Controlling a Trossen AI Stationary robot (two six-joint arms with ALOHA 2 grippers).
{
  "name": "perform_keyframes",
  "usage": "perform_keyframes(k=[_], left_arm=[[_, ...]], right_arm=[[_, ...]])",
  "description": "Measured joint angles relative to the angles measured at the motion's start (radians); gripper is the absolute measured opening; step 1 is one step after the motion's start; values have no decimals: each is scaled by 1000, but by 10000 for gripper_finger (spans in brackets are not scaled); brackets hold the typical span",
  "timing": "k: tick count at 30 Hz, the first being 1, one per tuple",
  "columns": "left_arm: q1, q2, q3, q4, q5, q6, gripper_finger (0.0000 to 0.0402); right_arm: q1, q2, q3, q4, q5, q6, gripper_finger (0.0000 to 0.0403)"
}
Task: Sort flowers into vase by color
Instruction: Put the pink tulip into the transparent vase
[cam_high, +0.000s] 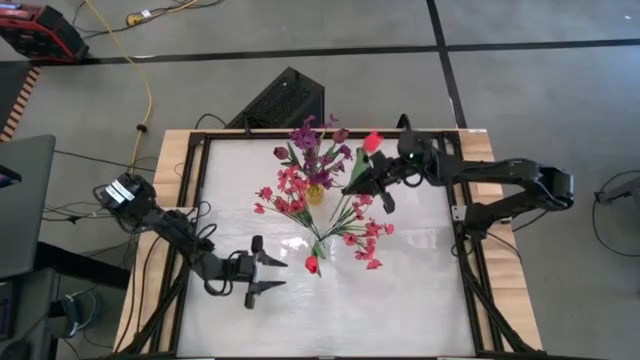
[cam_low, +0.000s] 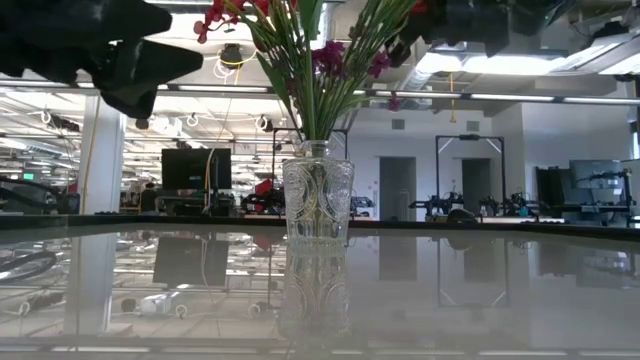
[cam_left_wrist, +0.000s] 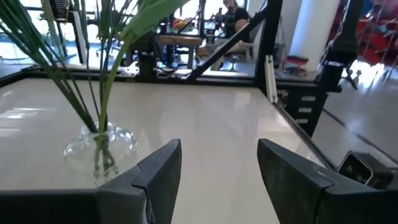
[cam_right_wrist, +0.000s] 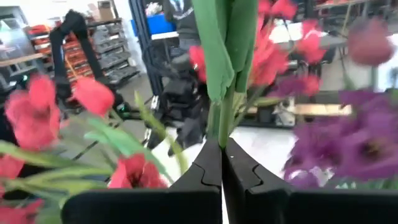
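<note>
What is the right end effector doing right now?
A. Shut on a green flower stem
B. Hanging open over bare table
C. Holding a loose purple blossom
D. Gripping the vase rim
A: in the right wrist view the right end effector has its fingers pinched together on a green stem, and the high view shows it above the flowers with a red tulip beside it.

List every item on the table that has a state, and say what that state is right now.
Left gripper: open, empty, low over the near table.
Right gripper: shut on a tulip stem, raised beside the purple bouquet.
Red tulip: held aloft.
Clear vase: upright, holding red-pink sprays.
Yellow vase: upright, holding purple sprays.
</note>
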Motion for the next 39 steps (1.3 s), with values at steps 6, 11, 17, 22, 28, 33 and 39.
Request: perform_keyframes(k=[6, 11, 17, 22, 28, 33, 39], left_arm=[[39, 0, 0, 12, 30, 0, 201], [70, 0, 0, 16, 31, 5, 201], [108, 0, 0, 23, 78, 6, 201], [119, 0, 0, 27, 110, 0, 201], [122, 0, 0, 24, 111, 18, 201], [129, 0, 0, 23, 111, 23, 201], [129, 0, 0, 22, 121, 23, 201]], right_arm=[[79, 1, -50, 34, 121, -49, 20], [112, 1, -68, 86, 185, -51, 20], [114, 88, -68, 169, 187, -6, 20], [113, 139, -70, 196, 127, 21, 20], [121, 102, -70, 184, 111, 37, 20], [144, 98, -69, 189, 100, 54, 20], [171, 99, -69, 154, 160, 30, 20]])
